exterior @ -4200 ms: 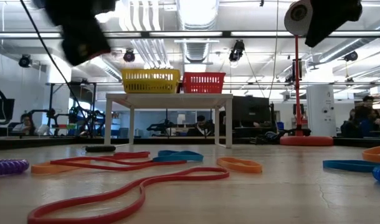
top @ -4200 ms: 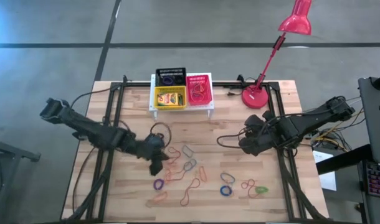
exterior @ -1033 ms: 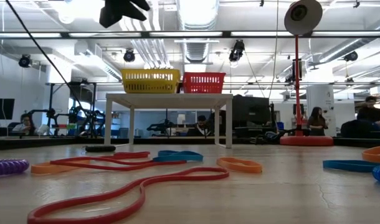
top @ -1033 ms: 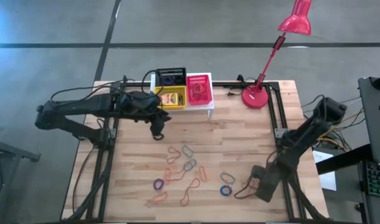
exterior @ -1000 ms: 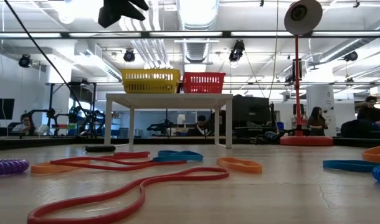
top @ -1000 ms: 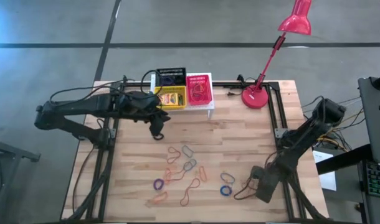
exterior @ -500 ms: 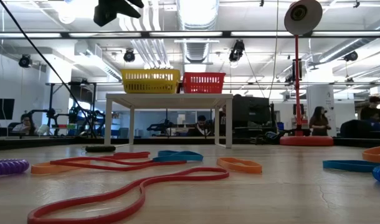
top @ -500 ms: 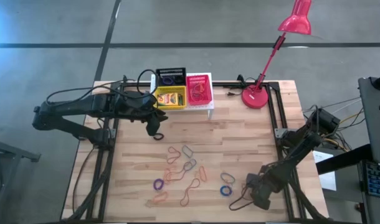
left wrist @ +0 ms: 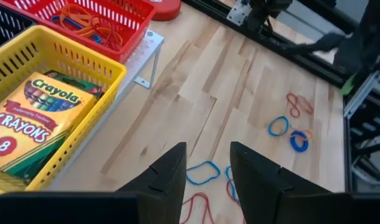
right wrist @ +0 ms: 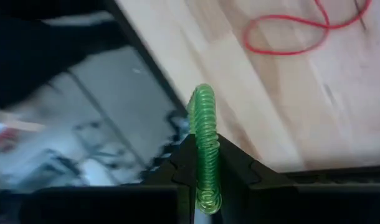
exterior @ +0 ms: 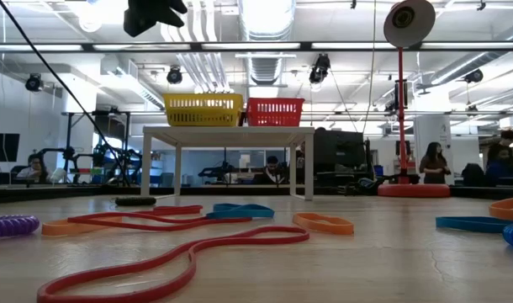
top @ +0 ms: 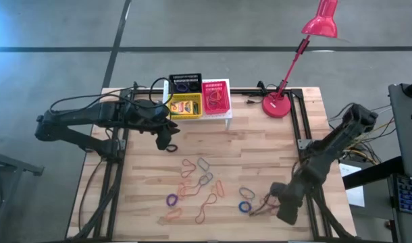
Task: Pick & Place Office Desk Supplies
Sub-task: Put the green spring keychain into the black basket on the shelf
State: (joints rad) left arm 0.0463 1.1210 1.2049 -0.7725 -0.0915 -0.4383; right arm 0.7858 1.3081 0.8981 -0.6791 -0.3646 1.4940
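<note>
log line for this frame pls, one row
left hand: open, empty, over table beside yellow basket | right hand: shut on green coil band, near table's front right edge | crayon box: in yellow basket

crayon box point(left wrist: 37, 124) | reads "Crayola" | "CRAYONS" | "8"

Even, bright overhead light falls on the pale wooden bench point(top: 260, 148), with only soft shadows. In the low view, white ceiling light strips point(exterior: 265, 17) glare. The right wrist view is smeared with motion blur on one side.
</note>
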